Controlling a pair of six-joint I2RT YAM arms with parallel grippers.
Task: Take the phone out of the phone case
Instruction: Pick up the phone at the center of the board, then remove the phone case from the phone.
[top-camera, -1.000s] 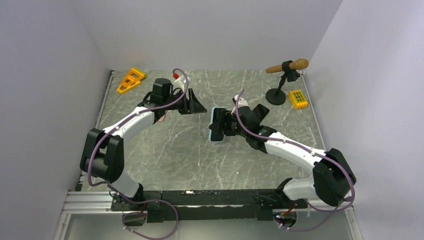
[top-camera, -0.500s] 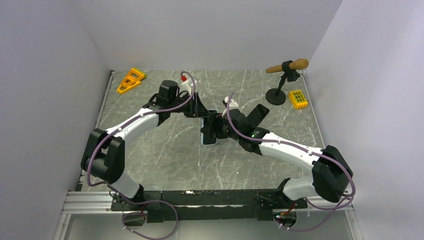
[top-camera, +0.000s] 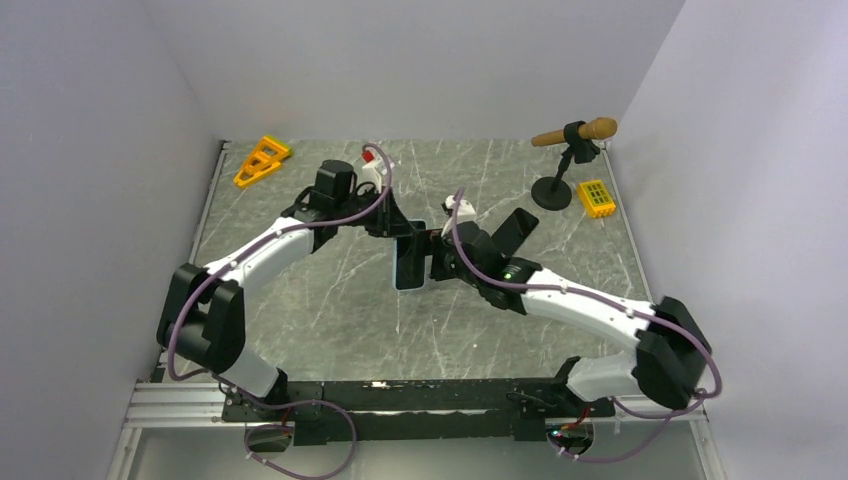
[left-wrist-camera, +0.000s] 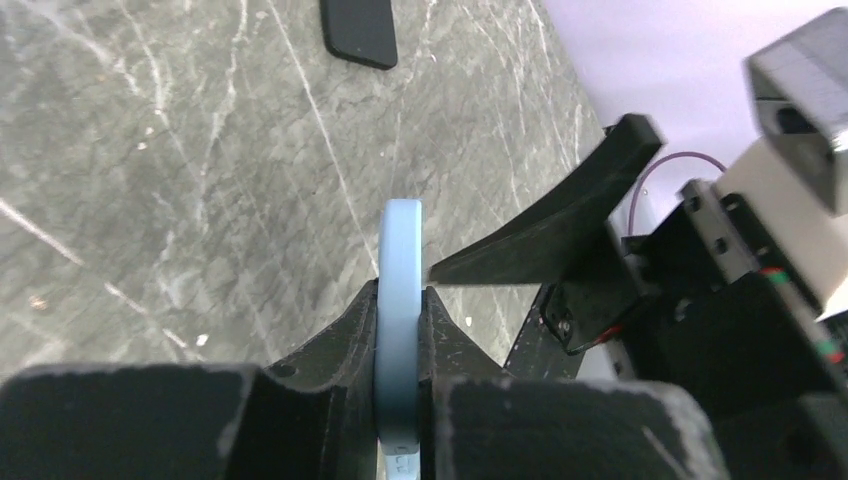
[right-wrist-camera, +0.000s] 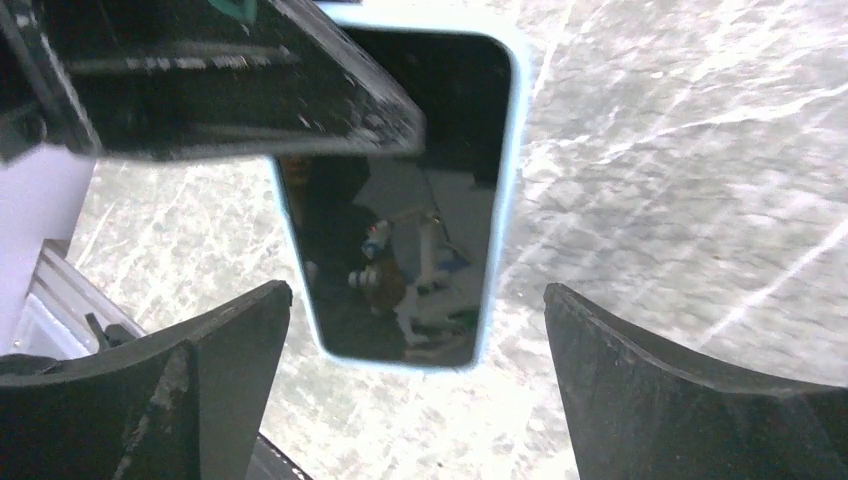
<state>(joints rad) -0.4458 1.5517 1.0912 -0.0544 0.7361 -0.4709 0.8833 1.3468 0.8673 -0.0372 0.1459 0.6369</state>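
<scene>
The phone, dark screen facing my right wrist camera, sits inside the light blue phone case. Phone and case hang on edge above the middle of the table. My left gripper is shut on the case's far end; in the left wrist view both fingers press flat on the blue case at the gripper's tip. My right gripper stands open just to the right of the phone. Its fingers are spread wide on either side of the phone's lower end, touching nothing.
A flat black slab lies on the table right of the grippers, also seen in the left wrist view. A microphone on a stand and a yellow block stand back right. A yellow triangular piece lies back left.
The right gripper carried the cased phone leftward, then opened and let go. The left gripper came in from the left and shut on the case's far end.
</scene>
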